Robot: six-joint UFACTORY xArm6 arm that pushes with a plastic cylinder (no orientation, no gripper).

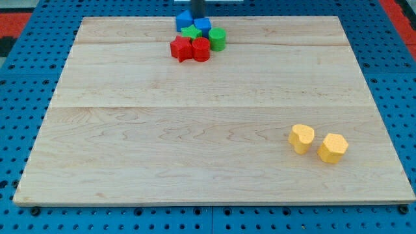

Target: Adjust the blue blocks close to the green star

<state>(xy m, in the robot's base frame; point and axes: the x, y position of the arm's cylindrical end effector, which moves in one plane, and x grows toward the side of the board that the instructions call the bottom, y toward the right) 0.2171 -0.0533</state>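
Pale wooden board [208, 110], planks joined side by side, fine grain, smooth with a soft sheen. Blue perforated base [19, 117] around it, matt, plastic-looking, dotted with dark holes. Small blocks in solid, plastic-looking colour with a slight gloss: blue blocks [184, 20], green star [190, 32], green cylinder [217, 39], red star [180, 48], red cylinder [201, 49], two yellow blocks [301, 138]. Dark rod, matt, ending in my tip [198, 17].
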